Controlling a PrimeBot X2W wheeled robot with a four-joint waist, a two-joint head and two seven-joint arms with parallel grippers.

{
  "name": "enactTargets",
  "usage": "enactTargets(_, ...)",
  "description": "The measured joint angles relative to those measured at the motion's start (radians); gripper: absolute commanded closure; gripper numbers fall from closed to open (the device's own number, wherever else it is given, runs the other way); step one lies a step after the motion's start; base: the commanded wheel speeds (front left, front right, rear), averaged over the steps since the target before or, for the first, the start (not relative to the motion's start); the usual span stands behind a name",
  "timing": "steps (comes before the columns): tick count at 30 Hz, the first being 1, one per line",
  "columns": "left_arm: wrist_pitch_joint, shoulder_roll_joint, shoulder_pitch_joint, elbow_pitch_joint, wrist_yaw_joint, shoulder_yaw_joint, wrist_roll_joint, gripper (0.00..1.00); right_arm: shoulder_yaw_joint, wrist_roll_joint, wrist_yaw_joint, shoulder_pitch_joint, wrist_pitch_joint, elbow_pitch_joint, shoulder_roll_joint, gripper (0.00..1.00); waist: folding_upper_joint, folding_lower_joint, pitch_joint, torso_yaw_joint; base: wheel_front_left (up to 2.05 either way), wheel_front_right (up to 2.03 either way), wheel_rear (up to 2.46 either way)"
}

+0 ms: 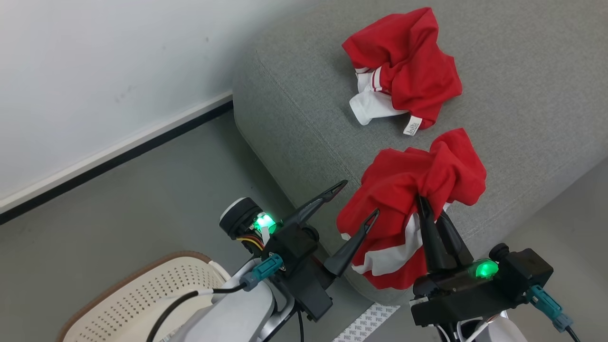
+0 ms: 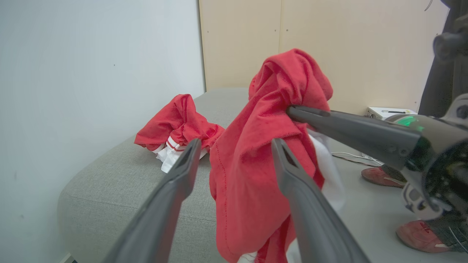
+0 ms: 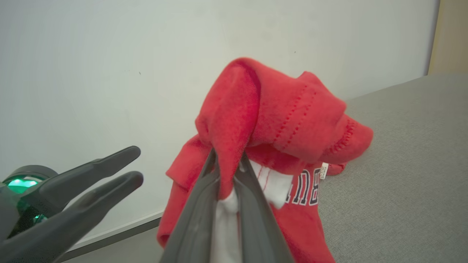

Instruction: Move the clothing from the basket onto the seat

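One red garment point(image 1: 408, 66) lies on the seat point(image 1: 522, 95), one hangs over its edge.
Right pincer point(image 1: 421, 200) is clamped tight on the hanging garment point(image 1: 394, 185), left pincer point(image 1: 361, 197) gapes wide with nothing in it.

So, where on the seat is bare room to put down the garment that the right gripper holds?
Bare seat lies between its rounded left corner and the lying garment, and again right of both garments. It is crowded at the near edge: the held garment, the right gripper and the open left gripper stand close.
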Motion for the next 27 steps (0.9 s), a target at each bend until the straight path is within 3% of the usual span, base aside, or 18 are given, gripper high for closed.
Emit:
enactTargets(12, 0.061, 0.062, -0.028, -0.025, 0.001, -0.002, 0.007, 0.00, -0.079, 0.014, 0.000, -0.113, 0.000, 0.029, 0.048, 1.00, 0.0000, -0.0001, 0.096, -0.002, 0.03, 0.03, 0.03)
enactTargets(21, 0.154, 0.128, -0.084, -0.099, 0.001, -0.005, 0.051, 0.00, -0.197, 0.024, 0.000, -0.413, 0.000, 0.094, 0.053, 1.00, 0.0000, 0.0000, 0.235, -0.003, 0.00, 0.00, 0.00)
enactTargets(27, 0.210, 0.161, -0.144, -0.156, -0.012, -0.013, 0.078, 0.00, -0.301, 0.033, 0.000, -0.672, 0.000, 0.113, -0.024, 1.00, 0.0000, 0.0001, 0.347, 0.001, 0.00, 0.00, 0.00)
